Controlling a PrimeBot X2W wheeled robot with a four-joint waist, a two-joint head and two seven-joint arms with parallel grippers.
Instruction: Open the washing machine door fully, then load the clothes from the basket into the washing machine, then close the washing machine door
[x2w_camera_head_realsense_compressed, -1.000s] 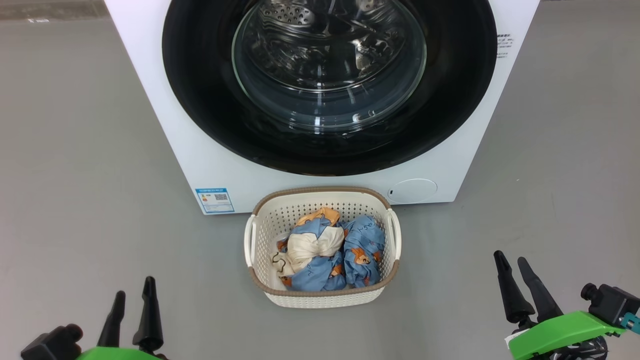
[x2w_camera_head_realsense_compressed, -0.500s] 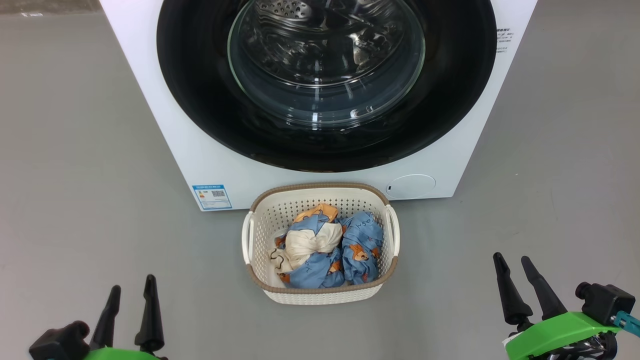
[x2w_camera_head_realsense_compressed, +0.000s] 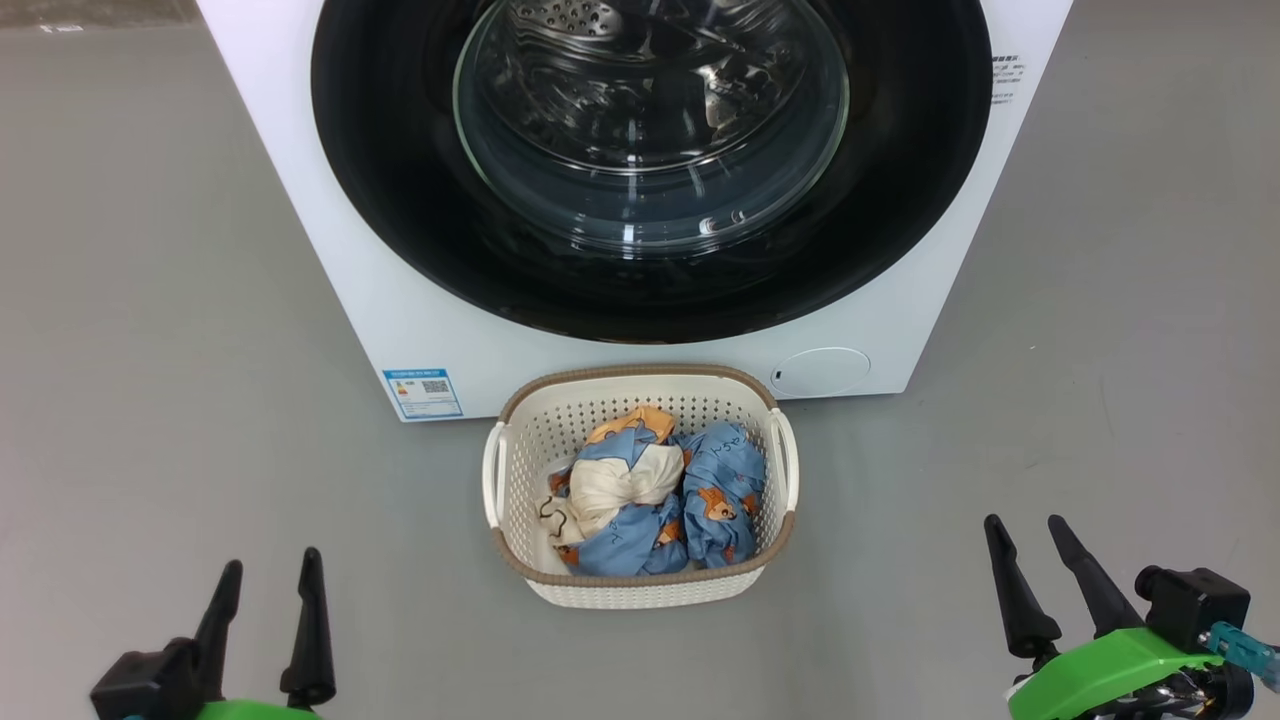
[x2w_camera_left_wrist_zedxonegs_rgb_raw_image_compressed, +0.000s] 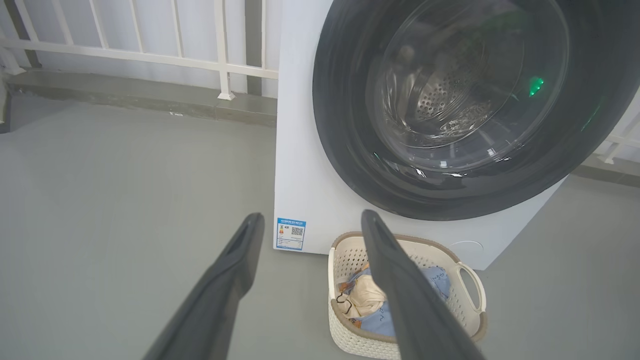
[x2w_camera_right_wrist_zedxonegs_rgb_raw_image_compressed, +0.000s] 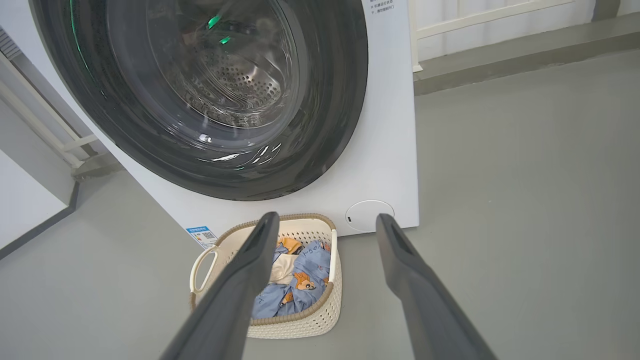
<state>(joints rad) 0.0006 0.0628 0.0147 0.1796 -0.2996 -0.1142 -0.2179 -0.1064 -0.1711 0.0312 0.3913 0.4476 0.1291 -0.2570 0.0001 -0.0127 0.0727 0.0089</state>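
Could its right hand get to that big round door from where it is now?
Probably yes. The right hand is open and empty, and just floor lies between it and the washing machine door; the basket sits off to its left, out of the path.

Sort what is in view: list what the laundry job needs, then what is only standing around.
For the job:
- washing machine door, shut
- washing machine
- basket
- clothes, all in the basket

Just there:
- blue label sticker
- round cover
- white railing
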